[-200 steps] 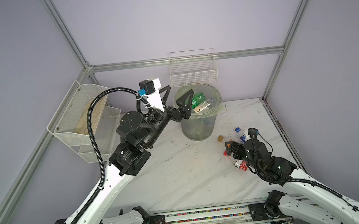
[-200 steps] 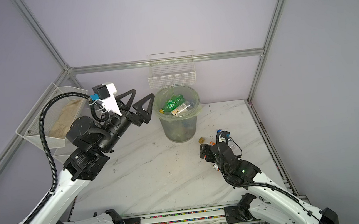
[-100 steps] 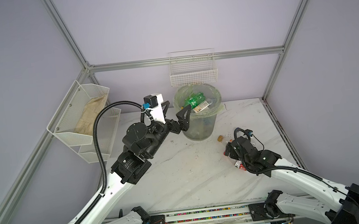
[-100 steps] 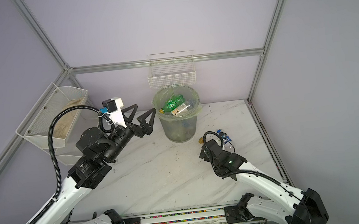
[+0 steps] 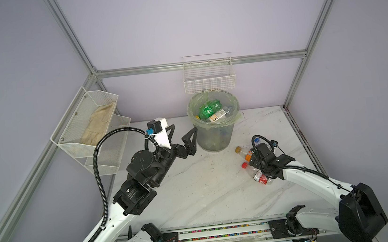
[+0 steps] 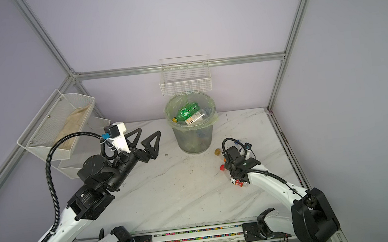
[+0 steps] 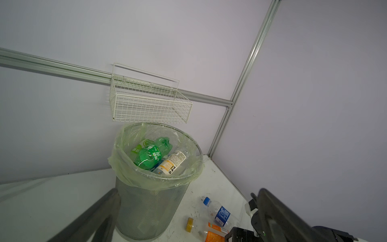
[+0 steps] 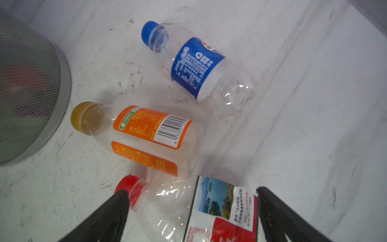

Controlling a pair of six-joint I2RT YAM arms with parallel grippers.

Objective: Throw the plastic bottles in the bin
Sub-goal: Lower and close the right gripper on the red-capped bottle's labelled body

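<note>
The bin [image 5: 214, 136] [image 6: 193, 138] stands at the back of the table and holds a green bottle [image 5: 207, 109] [image 7: 150, 155] and a white-labelled bottle [image 7: 171, 162]. My left gripper [image 5: 184, 128] [image 6: 149, 131] [image 7: 188, 192] hangs open and empty just left of the bin. Three plastic bottles lie on the table to the right of the bin: a blue-labelled one [image 8: 194, 65] [image 7: 222, 213], an orange-labelled one [image 8: 146, 134] [image 5: 248, 157] and a red-capped one [image 8: 167, 209] [image 5: 259, 176]. My right gripper [image 8: 191, 191] is open, its fingers standing on either side of the red-capped bottle.
A white wire basket [image 5: 209, 80] hangs on the back wall right above the bin. A white two-tier mesh shelf [image 5: 90, 127] with a cloth in it hangs on the left wall. The metal frame rail [image 5: 300, 137] borders the table's right edge near the bottles.
My left gripper has come down and back from over the bin's rim to beside it, still open. The right arm's elbow has swung in to the left while its gripper stays over the bottles.
</note>
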